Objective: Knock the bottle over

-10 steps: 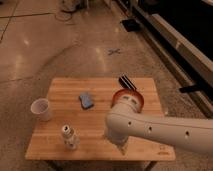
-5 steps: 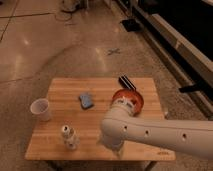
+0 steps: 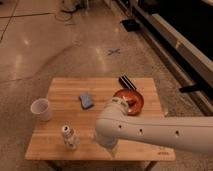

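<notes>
The bottle (image 3: 70, 137) is small and clear with a white cap and a pale label. It stands upright near the front left of the wooden table (image 3: 65, 90). My white arm reaches in from the right across the front of the table. My gripper (image 3: 110, 148) hangs at its end near the front edge, to the right of the bottle and apart from it. The bulky wrist hides most of it.
A white paper cup (image 3: 41, 109) stands at the table's left edge, behind the bottle. A blue sponge (image 3: 86, 100) lies mid-table. A red bowl (image 3: 130, 100) and a black object (image 3: 127, 82) sit at the back right. Bare floor surrounds the table.
My arm has swung left along the table's front, bringing the gripper closer to the bottle. The bottle still stands upright.
</notes>
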Motion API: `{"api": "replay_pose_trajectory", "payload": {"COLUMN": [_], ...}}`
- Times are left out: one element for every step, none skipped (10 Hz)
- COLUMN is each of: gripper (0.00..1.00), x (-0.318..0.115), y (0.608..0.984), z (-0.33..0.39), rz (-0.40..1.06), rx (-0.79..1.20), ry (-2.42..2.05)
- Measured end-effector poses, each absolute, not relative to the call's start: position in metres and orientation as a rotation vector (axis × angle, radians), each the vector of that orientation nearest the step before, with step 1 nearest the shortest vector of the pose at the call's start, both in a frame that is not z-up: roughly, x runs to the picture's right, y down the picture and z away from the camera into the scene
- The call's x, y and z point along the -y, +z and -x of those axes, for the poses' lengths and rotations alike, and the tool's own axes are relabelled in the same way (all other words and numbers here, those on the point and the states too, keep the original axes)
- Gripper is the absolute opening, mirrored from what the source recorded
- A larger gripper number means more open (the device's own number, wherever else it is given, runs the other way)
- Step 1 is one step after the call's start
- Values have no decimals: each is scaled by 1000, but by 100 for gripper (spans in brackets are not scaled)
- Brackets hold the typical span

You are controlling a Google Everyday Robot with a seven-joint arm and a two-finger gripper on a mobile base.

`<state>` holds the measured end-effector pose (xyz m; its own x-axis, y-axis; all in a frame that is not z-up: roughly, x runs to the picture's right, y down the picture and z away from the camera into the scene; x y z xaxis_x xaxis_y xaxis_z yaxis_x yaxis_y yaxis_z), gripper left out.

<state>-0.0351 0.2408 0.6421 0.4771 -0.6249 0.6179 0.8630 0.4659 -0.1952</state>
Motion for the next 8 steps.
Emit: {"api": "replay_pose_trajectory", "payload": {"gripper": [69,69,69,69,69,69,69,69], "x": [-238,-237,-235,-232,-227,-224,-221,-213], "y": [646,651,655,658,661,661,659,653], "z": [48,60,69,79,95,103,113,135], "rz": [525,524,524,522,519,516,511,498], "rx": [520,532,542,553,572,582,596,628], "ry": [-975,-985,-994,-1004,-1016,-1024,-1033,-1050]}}
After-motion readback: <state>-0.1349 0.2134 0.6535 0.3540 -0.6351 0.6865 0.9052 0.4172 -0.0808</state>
